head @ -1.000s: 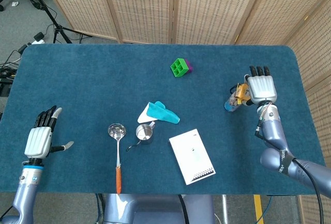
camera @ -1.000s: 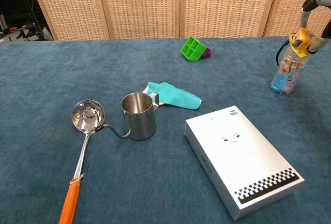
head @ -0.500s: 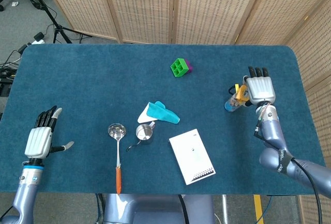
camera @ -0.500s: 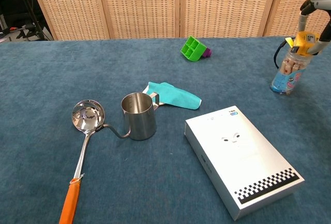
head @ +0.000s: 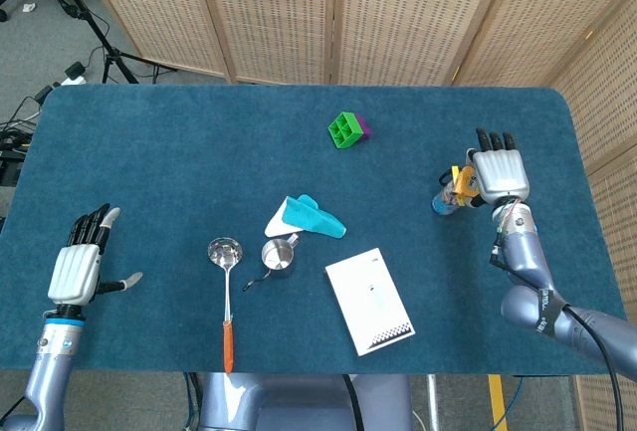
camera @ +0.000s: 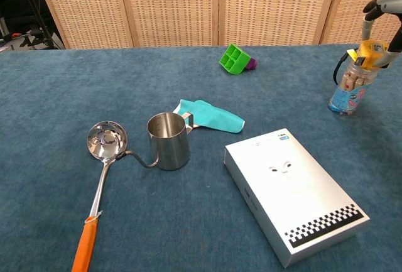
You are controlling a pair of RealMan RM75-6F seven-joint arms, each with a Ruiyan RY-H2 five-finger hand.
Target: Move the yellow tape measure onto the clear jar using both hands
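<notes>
You've got the yellow tape measure (camera: 369,51) atop the clear jar (camera: 347,91) at 3 o'clock on the counter (head: 199,152). Right robot hand (head: 499,168) touches it w/ fingers around; can't tell if gripping. Left robot hand (head: 78,264) spread, idle at 8 o'clock; release left.

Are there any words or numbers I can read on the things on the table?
None can be read.
White rectangular box: a tiny blue label at one corner and a small dark mark on the lid, both too small to read; the black-and-white checker strip is only a pattern.
Clear jar: colourful printing, too blurred to read.
</notes>
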